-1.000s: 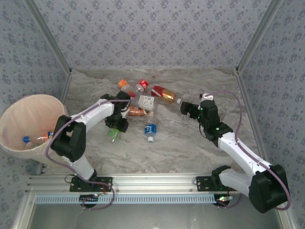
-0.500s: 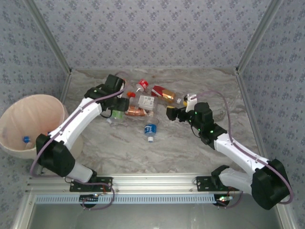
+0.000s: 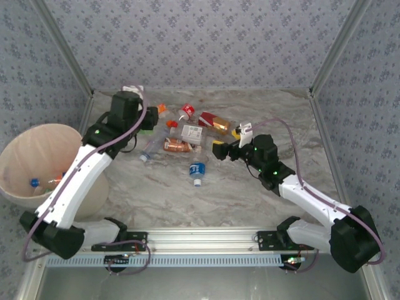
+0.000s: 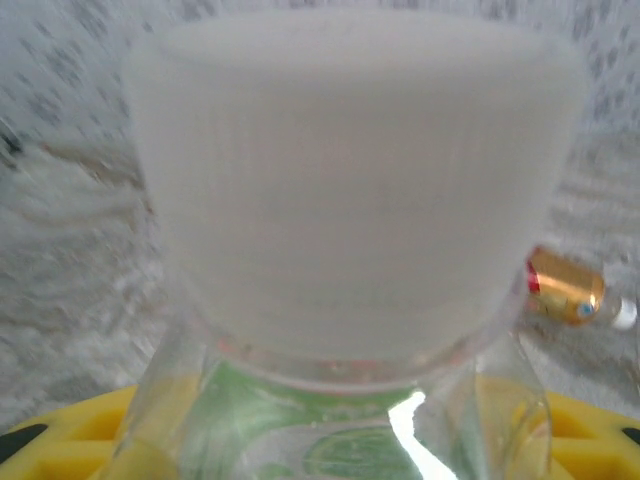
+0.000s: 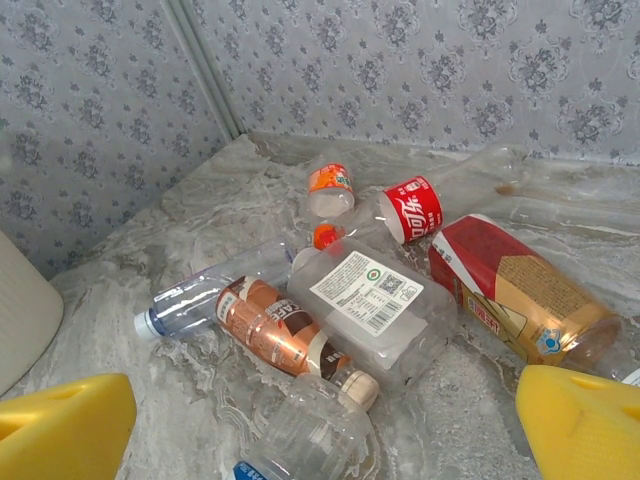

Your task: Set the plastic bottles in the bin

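L fingers [image 4: 60, 445] clench a white-capped green-label bottle [image 4: 350, 200], prob for the bin [image 3: 37, 153]. R fingers [image 5: 60, 425] spread (nothing between), facing the bottle pile [image 5: 365, 300]

The left arm [image 3: 75, 175] climbs from the near side of the bin [image 3: 47, 127] and slants up past its right wall. At the wrist it bends so that the left gripper [image 3: 147, 122] points away from the bin, yellow fingers [image 4: 60, 445] closed on a white-capped, green-labelled bottle [image 4: 350, 200]. The right arm [image 3: 306, 194] stands well to the right of the bin and stretches low back toward it, with the right gripper [image 3: 219, 150] spread wide, its yellow fingertips [image 5: 65, 425] far apart and holding nothing.
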